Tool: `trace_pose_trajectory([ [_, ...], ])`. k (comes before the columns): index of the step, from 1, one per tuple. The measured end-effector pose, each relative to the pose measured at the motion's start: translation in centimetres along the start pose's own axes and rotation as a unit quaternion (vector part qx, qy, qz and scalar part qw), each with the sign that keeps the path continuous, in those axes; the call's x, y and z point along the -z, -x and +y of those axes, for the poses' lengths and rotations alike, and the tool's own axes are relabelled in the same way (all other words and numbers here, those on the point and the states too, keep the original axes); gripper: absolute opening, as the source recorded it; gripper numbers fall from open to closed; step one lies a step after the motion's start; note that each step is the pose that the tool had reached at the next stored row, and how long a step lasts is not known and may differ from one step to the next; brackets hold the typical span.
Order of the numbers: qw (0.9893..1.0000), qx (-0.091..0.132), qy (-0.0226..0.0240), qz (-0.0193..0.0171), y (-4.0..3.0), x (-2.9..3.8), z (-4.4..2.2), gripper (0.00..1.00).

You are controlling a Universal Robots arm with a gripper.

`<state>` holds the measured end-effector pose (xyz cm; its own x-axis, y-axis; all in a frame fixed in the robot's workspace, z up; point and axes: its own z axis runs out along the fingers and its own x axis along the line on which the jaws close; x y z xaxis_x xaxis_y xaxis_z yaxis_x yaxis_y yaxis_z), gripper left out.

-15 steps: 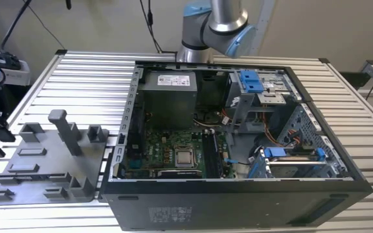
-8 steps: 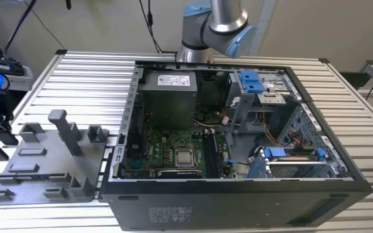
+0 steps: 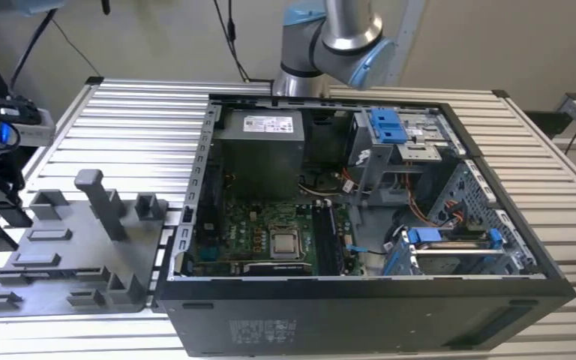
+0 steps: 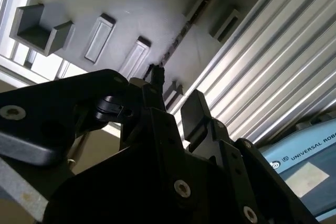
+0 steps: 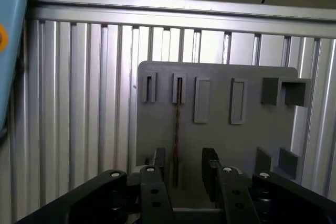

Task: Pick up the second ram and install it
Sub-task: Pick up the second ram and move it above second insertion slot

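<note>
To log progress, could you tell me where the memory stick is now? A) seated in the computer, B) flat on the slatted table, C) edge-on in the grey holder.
C: in the first wrist view the memory stick stands edge-on in the grey holder, with the open hand still above the holder.

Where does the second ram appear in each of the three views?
Exterior view: too thin to make out on the grey holder plate, at the exterior view's left.
First wrist view: the second ram is seen edge-on, in a slot of the plate.
Second wrist view: a thin dark line across the plate.
Shared landmark: the grey holder plate.
</note>
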<state>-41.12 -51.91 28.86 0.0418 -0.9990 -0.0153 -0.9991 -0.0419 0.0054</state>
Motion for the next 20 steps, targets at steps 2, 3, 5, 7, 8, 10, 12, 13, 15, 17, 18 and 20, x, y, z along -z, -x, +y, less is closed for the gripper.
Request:
trace_pose_trajectory([
  [2,1.0000,0.000,0.0000,-0.0005,-0.01,-0.32,0.00,0.42],
  [3,1.0000,0.000,-0.0004,-0.0004,-0.01,-0.51,-0.01,0.42],
  [5,1.0000,0.000,-0.0007,-0.0005,-0.02,-0.86,-0.01,0.42],
  [7,1.0000,0.000,-0.0009,-0.0006,-0.03,-1.23,-0.01,0.42],
  [8,1.0000,0.000,-0.0012,-0.0007,-0.02,-1.41,-0.01,0.42],
  [10,1.0000,0.000,-0.0012,-0.0006,-0.03,-1.71,-0.01,0.42],
  [12,1.0000,0.000,-0.0011,-0.0006,-0.04,-2.01,-0.01,0.42],
  [13,1.0000,0.000,-0.0012,-0.0015,-0.04,-2.18,-0.01,0.42],
  [15,1.0000,0.000,-0.0014,-0.0044,-0.07,-2.45,-0.01,0.42],
  [17,1.0000,0.000,-0.0014,-0.0050,-0.15,-2.51,-0.01,0.42],
  [18,1.0000,0.000,-0.0013,-0.0050,-0.14,-2.53,-0.01,0.42],
  [20,1.0000,0.000,-0.0014,-0.0051,-0.15,-2.67,-0.01,0.42],
])
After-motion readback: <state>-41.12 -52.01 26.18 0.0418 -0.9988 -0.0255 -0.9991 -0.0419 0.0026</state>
